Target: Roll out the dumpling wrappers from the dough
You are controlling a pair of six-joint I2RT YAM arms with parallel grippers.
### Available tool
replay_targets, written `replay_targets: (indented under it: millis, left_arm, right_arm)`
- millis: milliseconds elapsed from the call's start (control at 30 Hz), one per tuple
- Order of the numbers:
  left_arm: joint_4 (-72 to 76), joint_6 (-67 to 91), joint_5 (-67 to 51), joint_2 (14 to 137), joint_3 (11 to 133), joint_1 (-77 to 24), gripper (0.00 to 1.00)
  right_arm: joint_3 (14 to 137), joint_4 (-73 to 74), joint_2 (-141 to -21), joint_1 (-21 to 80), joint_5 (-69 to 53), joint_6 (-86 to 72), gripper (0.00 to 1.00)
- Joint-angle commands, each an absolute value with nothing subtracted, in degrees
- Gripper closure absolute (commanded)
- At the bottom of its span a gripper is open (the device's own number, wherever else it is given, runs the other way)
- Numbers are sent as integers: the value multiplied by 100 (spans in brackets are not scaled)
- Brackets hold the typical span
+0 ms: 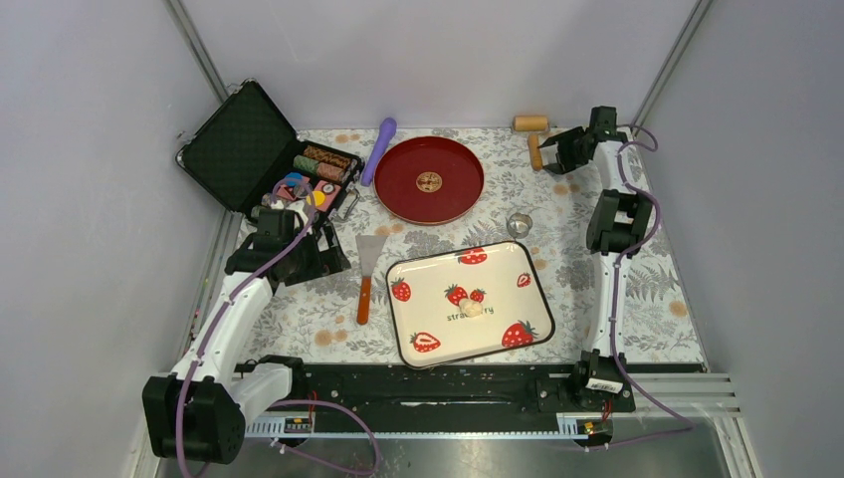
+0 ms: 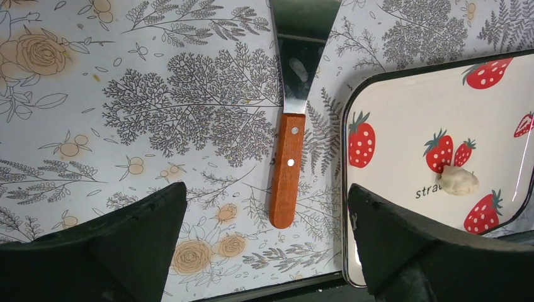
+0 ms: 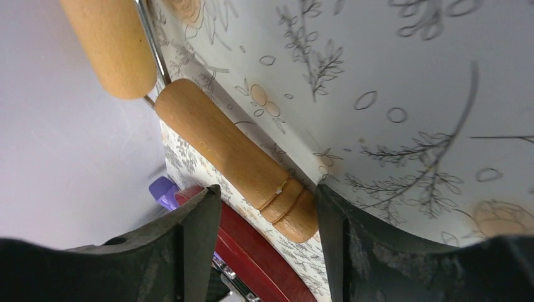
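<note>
Grey walls close in a floral tablecloth (image 1: pixel 597 289) on three sides, and a black rail runs along its near edge. At 6 o'clock sits the strawberry tray (image 1: pixel 503 289), skewed, with its near rim just short of the cloth's edge. The dough (image 1: pixel 471 308), a small pale lump, rests near the tray's middle and covers part of a printed word that reads "stra" and then "ry". A strip of bare cloth separates the tray from the spatula (image 1: pixel 366 284) at its 9 o'clock. A wider stretch of bare cloth lies at its 3 o'clock, towards the right arm. The left gripper (image 2: pixel 266 189) hangs wide open to the left of the spatula and holds nothing. At 1 o'clock, hard by the cloth's far edge, lies the wooden roller (image 1: pixel 530 123). The right gripper (image 1: pixel 547 151) is partly open, its jaws astride the roller's handle with a gap on one side. A ring cutter (image 1: pixel 519 225) stands between the tray and a red plate (image 1: pixel 458 169) at 12 o'clock.
</note>
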State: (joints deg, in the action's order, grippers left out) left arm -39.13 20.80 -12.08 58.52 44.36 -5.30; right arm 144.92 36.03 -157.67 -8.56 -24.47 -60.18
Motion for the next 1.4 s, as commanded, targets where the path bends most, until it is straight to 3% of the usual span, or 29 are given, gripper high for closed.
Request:
replay_targets:
  millis: [0,267,833,1067,1233,1367]
  left_arm:
    - [-3779,2057,-1276,5861,4465,-552,1]
    - [-3784,2057,-1279,5859,4464,-554,1]
    - [-3780,2054,-1284,5907,4461,-547,1]
    - [-3776,2057,-1293,5886,4474,-554,1]
    - [-3778,2057,-1304,5851,4469,-554,1]
    - [-3784,2057,-1305,5836,4473,-550,1]
  right_arm:
    - [14745,3429,-15865,-726,-3020,-5655,36]
    - [14578,3632,-15373,-738,-1792,-5003,35]
    - [14887,3419,-16058,-497,-2729,-5730,42]
    - [15020,3909,-16021,-300,-2669,-5300,48]
    - [15046,4373,-15910,-175,-2478,-4912,61]
    - [15056,4748,-15836,-105,-2342,-4614,64]
